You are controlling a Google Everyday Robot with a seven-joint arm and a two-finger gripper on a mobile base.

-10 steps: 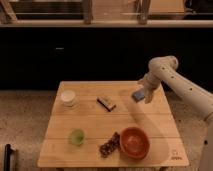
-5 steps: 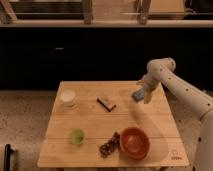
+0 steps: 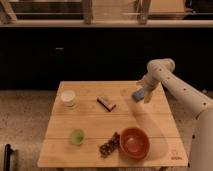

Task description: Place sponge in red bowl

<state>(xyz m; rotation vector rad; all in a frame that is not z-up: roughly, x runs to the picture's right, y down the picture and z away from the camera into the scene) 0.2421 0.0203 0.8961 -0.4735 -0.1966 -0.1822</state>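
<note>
Sponge (image 3: 136, 95) lies near the table's (image 3: 90, 122) far right corner, my claw (image 3: 144, 95) open beside it, so a clumsy closing could shove it overboard, far from the red bowl (image 3: 134, 143).

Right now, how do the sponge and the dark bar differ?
The sponge is blue-grey, the dark bar brown with a light stripe. The sponge sits at the gripper near the far right corner of the table; the dark bar lies alone mid-table. Both are small, flat, rectangular.
</note>
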